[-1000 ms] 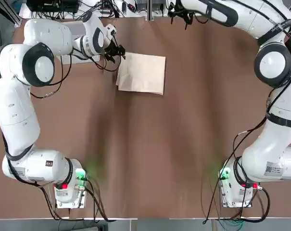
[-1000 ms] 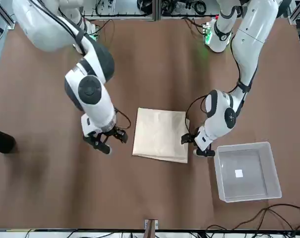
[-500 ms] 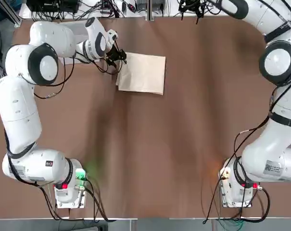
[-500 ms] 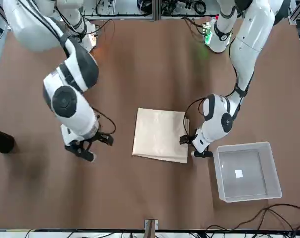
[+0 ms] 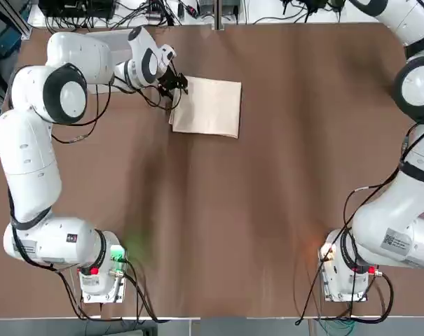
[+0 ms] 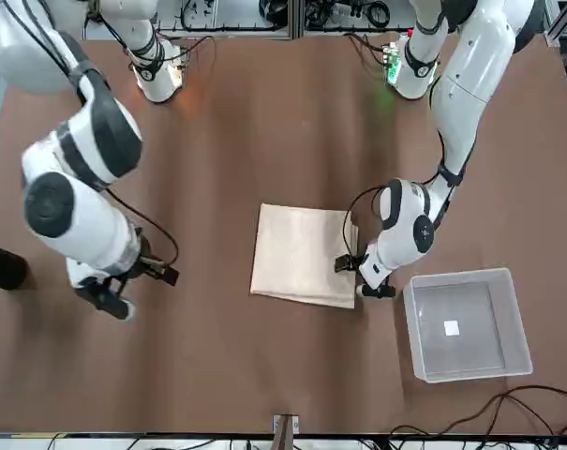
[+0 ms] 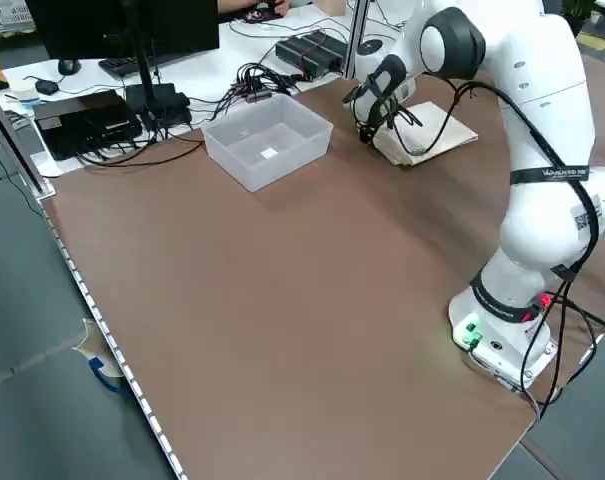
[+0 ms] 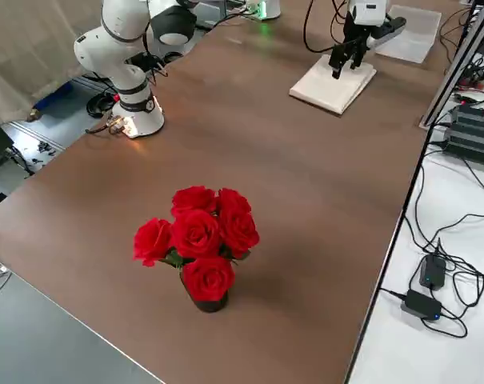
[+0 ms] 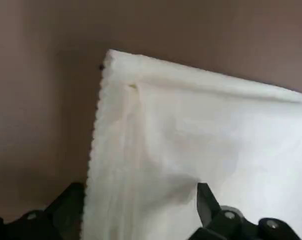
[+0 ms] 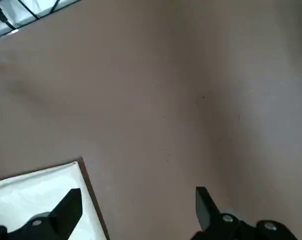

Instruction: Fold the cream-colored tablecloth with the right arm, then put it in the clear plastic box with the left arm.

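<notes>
Cream-colored tablecloth point(image 6: 305, 256) lay folded in a neat flat pad on the big brown counter point(image 5: 219, 231). It sat at the far side of the counter from where the arms were bolted down, nearer to the left arm point(image 5: 31, 161) than to the right arm point(image 5: 411, 175). Its layers showed along the edges, one on top of the other, and one edge had tiny bumps like little waves.

The left gripper point(image 9: 141, 210) was right at the side of the cloth, just over its edge. Its fingers were spread wide — one was above the cloth and the other was out past the bumpy edge. They pinched nothing.

The right gripper point(image 6: 133, 281) was up over the counter, well apart from the cloth, on the other side of it from the left one. Its fingers were spread wide too, with nothing between them.

The clear plastic box point(image 6: 467, 325) stood upright on the counter, near the cloth, on the left arm's side. It had tall see-through walls and a small white sticker point(image 6: 452, 328) inside, and no cloth was in it — the cloth was still outside.

Red roses point(image 8: 197, 234) stood in a dark pot point(image 8: 210, 304) on the right arm's side of the counter. Past the far edge was a white desk point(image 8: 434, 352) with black wires on it.
</notes>
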